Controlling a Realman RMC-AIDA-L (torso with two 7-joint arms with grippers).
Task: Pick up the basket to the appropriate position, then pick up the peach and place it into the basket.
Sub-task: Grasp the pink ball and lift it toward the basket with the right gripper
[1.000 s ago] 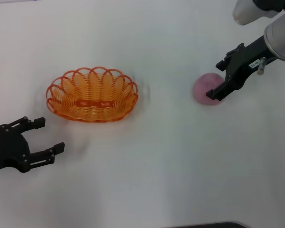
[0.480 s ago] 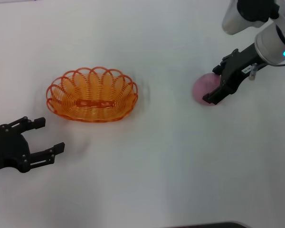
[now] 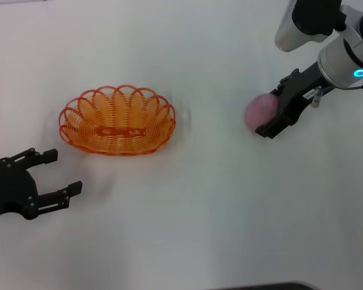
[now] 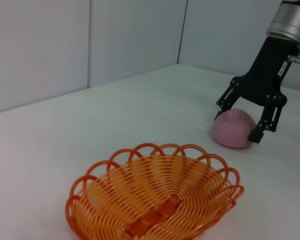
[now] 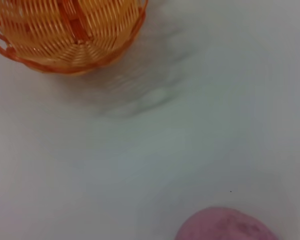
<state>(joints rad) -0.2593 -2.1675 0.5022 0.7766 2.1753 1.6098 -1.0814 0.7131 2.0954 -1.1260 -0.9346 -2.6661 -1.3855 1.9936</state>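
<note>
The orange wire basket (image 3: 116, 121) stands upright on the white table, left of centre; it also shows in the left wrist view (image 4: 155, 200) and the right wrist view (image 5: 65, 35). The pink peach (image 3: 258, 109) rests on the table at the right, also visible as the peach (image 4: 232, 129) and as the peach (image 5: 227, 225). My right gripper (image 3: 271, 110) is open and straddles the peach, one finger on each side, as the right gripper (image 4: 240, 120) confirms. My left gripper (image 3: 65, 171) sits open near the front left, below the basket and holding nothing.
The white table top (image 3: 193, 205) stretches between basket and peach with nothing else on it. Grey wall panels (image 4: 130, 40) stand behind the table's far edge.
My right gripper has moved in toward the peach and lowered, so its fingers now sit on both sides of it. The left arm and the basket have not moved.
</note>
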